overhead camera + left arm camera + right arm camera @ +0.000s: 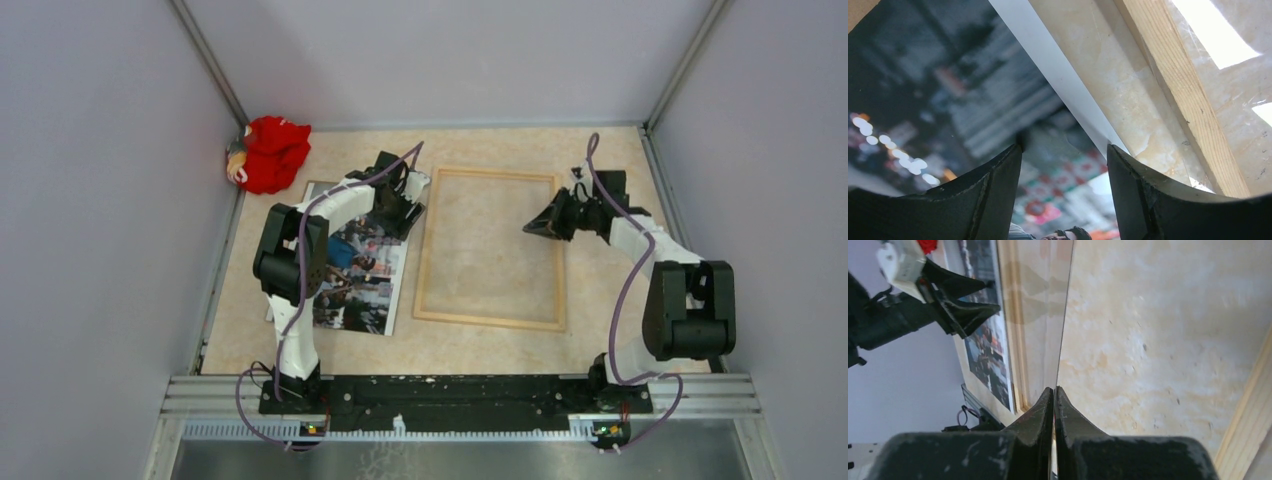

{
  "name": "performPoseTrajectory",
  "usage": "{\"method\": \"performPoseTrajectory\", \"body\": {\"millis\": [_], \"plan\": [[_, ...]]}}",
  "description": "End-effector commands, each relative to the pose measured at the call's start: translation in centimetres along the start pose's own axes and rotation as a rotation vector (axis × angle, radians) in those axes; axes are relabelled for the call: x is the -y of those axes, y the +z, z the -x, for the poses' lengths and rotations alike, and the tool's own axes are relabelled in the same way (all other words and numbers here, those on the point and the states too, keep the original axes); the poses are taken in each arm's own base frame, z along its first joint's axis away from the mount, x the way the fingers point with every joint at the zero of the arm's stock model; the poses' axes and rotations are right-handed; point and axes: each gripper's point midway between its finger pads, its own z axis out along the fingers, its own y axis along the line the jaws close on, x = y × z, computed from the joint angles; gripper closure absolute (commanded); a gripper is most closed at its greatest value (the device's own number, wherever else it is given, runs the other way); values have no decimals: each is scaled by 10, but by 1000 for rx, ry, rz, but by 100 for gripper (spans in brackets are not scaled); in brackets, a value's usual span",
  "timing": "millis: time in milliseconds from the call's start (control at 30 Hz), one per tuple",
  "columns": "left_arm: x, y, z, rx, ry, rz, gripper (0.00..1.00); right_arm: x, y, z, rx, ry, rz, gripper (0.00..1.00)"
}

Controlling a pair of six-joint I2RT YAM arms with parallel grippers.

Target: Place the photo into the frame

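Left fingers (998, 190) wide over the photo's (365, 285) far corner
Its long axis runs alongside the frame (488, 321); right fingers (1033, 420) pinch the pane (1048, 300).

No legible txt in any view. The photo (948, 90) has coloured signs in its street scene, all too blurred to read.
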Motion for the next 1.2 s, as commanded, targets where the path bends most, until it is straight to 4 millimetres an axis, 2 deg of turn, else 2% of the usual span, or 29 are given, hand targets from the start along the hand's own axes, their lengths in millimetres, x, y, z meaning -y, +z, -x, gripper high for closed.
{"method": "performPoseTrajectory", "body": {"millis": [0,167,300,533,667,900,1167], "plan": [[2,-4,2,-21,20,-13,29,-20,-6,5,-107,-129,54,100],[-4,-7,6,-21,20,5,26,-27,-15,11,-90,-172,40,100],[-8,-9,11,-14,26,22,25,-20,-21,13,-88,-195,-31,100],[-13,-17,26,20,17,46,21,-16,-27,6,-79,-191,-54,100],[-10,-20,34,44,34,42,19,-12,-27,7,-76,-190,-76,100],[4,-13,35,31,39,5,19,-13,-32,21,-40,-210,-121,100],[12,-10,38,31,52,-6,19,-10,-29,22,-38,-211,-126,100]]}}
